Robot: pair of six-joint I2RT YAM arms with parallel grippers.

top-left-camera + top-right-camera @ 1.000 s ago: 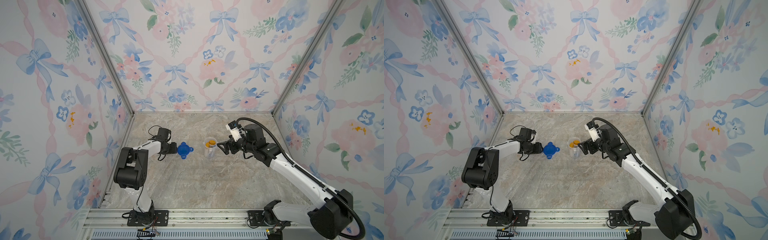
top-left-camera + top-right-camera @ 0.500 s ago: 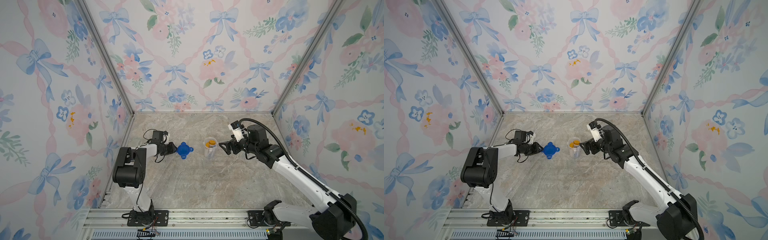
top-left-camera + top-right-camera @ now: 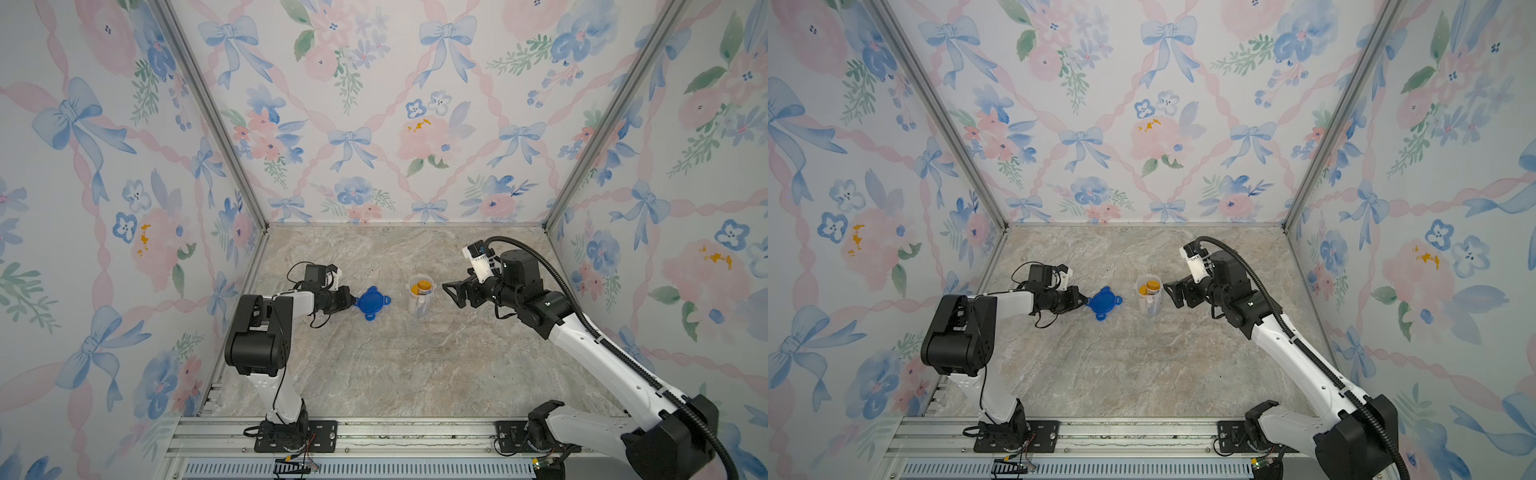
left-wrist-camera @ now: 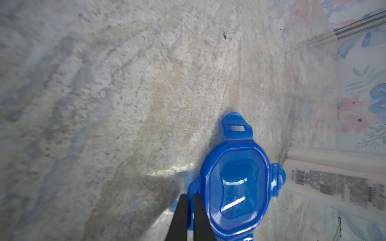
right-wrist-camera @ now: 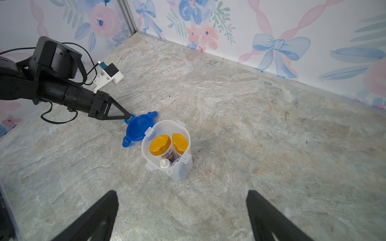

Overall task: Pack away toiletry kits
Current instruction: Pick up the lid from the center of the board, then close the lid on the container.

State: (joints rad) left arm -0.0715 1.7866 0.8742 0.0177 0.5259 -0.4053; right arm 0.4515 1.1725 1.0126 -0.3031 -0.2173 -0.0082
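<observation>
The toiletry kits stand in a clear plastic cup [image 5: 182, 172] mid-table. Two yellow caps [image 5: 160, 145] and a small white cap [image 5: 164, 163] show at its mouth in the right wrist view; the toothbrush I cannot make out. In both top views the cup [image 3: 419, 309] [image 3: 1148, 308] is upright. A round blue lid [image 3: 369, 303] [image 3: 1102, 302] [image 4: 236, 187] [image 5: 137, 128] lies just left of it. My left gripper [image 3: 354, 300] [image 3: 1086, 302] [image 4: 190, 198] [image 5: 130, 116] is shut on the lid's near tab. My right gripper [image 3: 451, 295] [image 3: 1171, 294] [image 5: 181, 194] hangs open just right of the cup, holding nothing.
The marble tabletop [image 3: 395, 374] is enclosed by floral walls at the back and on both sides. A metal rail [image 3: 374, 432] with both arm bases runs along the front edge. The left arm lies low across the table's left side.
The left jaws have closed onto the lid's tab, and the left wrist has turned. The right gripper has drawn back slightly from the cup, still open.
</observation>
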